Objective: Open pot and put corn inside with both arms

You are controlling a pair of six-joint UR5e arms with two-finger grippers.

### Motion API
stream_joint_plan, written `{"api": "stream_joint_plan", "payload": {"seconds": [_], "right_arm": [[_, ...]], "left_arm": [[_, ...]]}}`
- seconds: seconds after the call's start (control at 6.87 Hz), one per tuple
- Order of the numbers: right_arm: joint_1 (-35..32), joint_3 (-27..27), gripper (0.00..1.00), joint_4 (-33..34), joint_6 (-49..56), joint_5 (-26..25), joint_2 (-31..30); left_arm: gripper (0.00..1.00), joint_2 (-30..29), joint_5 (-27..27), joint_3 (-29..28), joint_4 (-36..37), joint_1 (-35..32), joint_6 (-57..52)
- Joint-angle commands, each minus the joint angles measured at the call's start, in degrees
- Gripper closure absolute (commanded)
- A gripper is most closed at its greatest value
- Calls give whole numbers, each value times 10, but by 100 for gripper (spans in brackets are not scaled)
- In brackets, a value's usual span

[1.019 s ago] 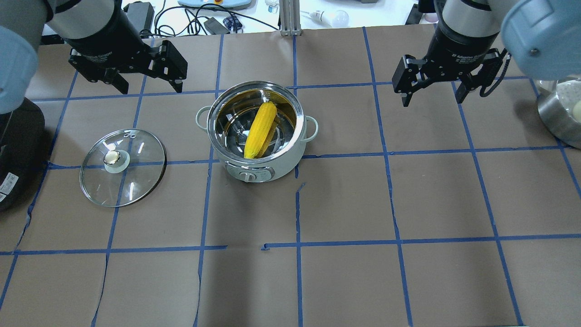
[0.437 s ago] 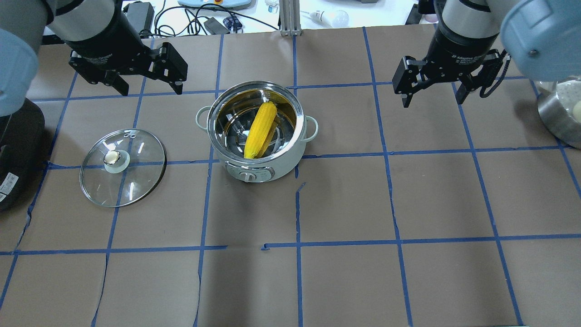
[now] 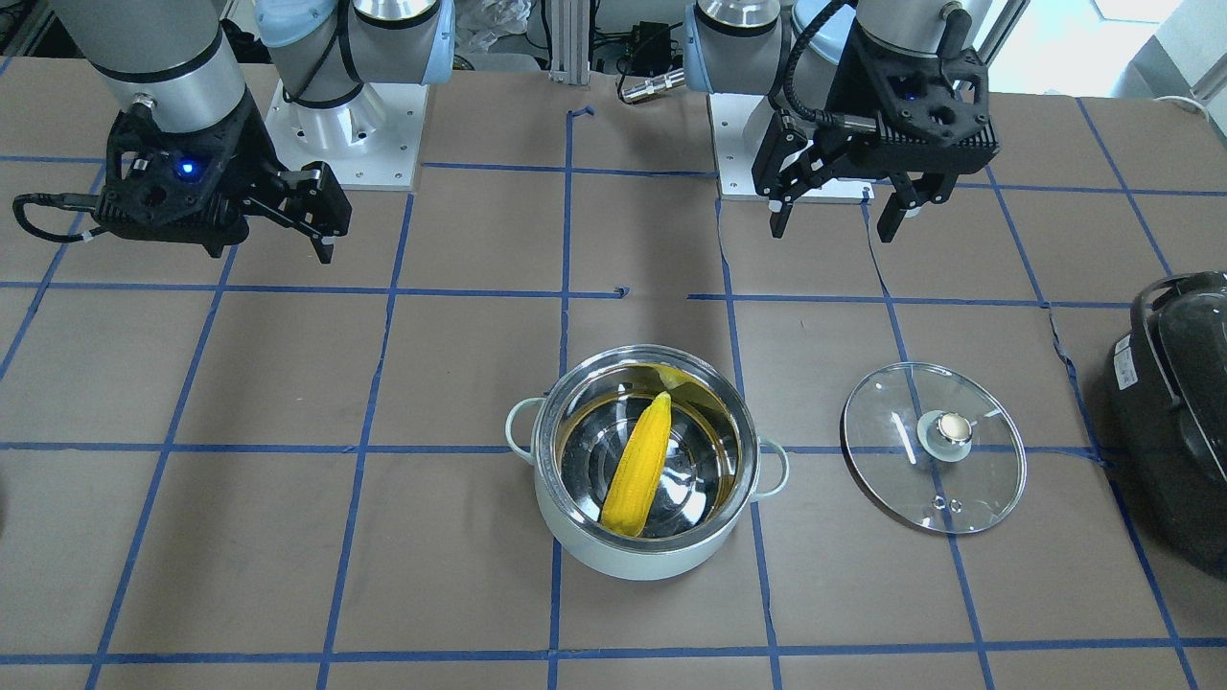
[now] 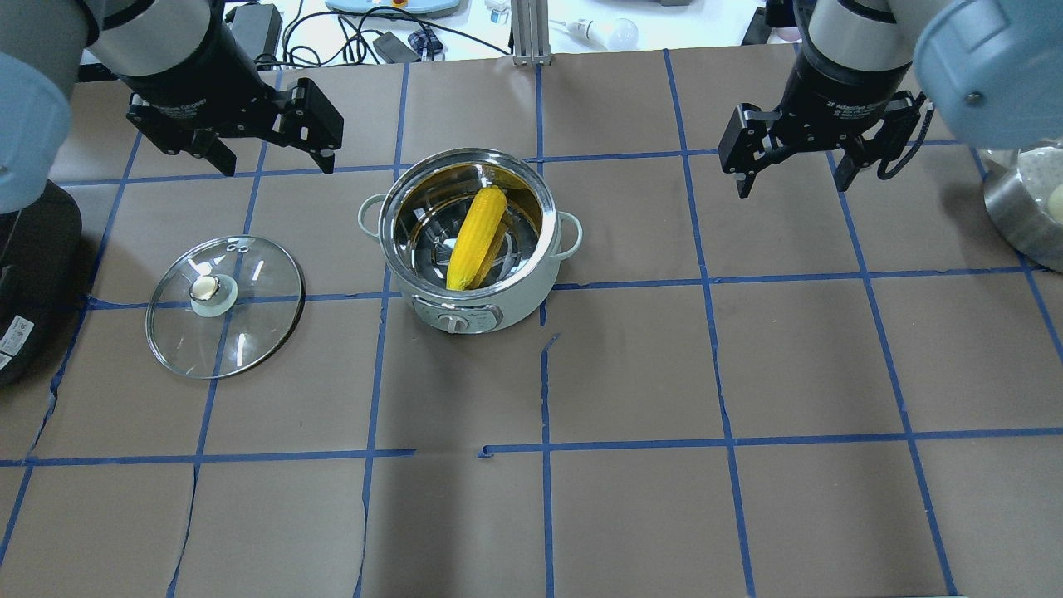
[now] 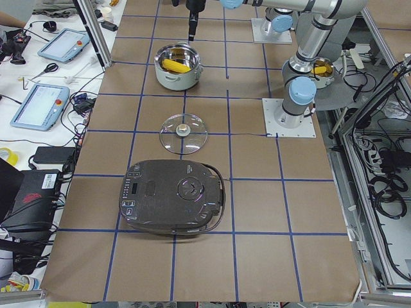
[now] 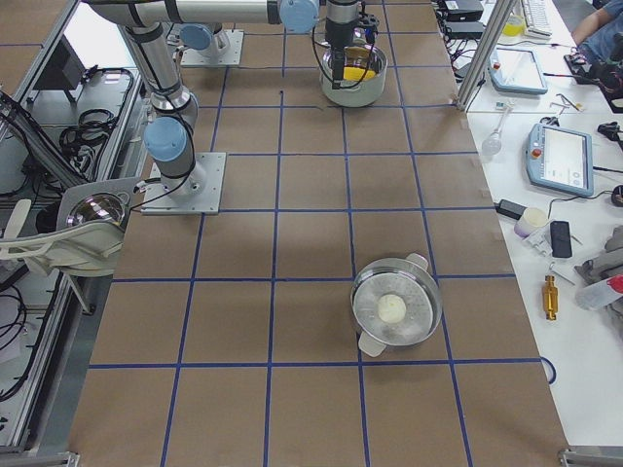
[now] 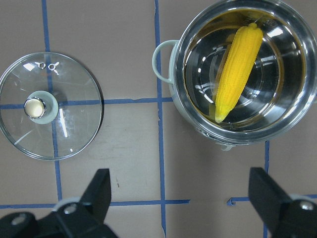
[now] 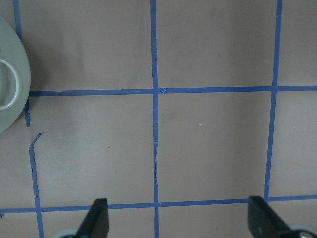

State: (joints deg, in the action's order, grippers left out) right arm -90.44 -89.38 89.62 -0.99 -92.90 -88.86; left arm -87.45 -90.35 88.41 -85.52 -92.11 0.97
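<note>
The left tool (image 4: 276,164) is hanging off the desk (image 4: 631,515) with its jaws standing wide apart, and it is gripping nothing. The right tool (image 4: 793,184) is hanging at much the same height on the other side, its jaws equally wide apart and likewise gripping nothing. Both are keeping well apart from the pot.

A large black appliance (image 5: 172,196) is sitting at the desk's left end. At the right end a steel pan (image 4: 1009,220) is holding something pale and round.

The pot (image 4: 531,303) is standing upright and uncovered near the middle of the desk, its control knob facing the robot. Its glass lid (image 4: 249,332) is lying flat on the desk, knob up, between the pot and the black appliance and touching neither.

The corn (image 4: 475,237) is lying aslant inside the pot, its pointed end toward the robot, and is casting a yellow reflection on the shiny steel wall.
</note>
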Motion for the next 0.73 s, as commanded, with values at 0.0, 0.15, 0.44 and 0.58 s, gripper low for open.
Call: {"api": "stream_joint_plan", "payload": {"seconds": [0.0,0.15,0.44,0.58], "right_arm": [[0,0,0,0,-5,4,0],[0,0,0,1,-5,4,0],[0,0,0,5,-6,6,0],[1,0,0,5,-6,5,0]], "left_arm": [[0,0,0,-1,0,0,1],[0,0,0,0,-1,0,1],[0,1,0,0,-1,0,1],[0,1,0,0,-1,0,1]]}}
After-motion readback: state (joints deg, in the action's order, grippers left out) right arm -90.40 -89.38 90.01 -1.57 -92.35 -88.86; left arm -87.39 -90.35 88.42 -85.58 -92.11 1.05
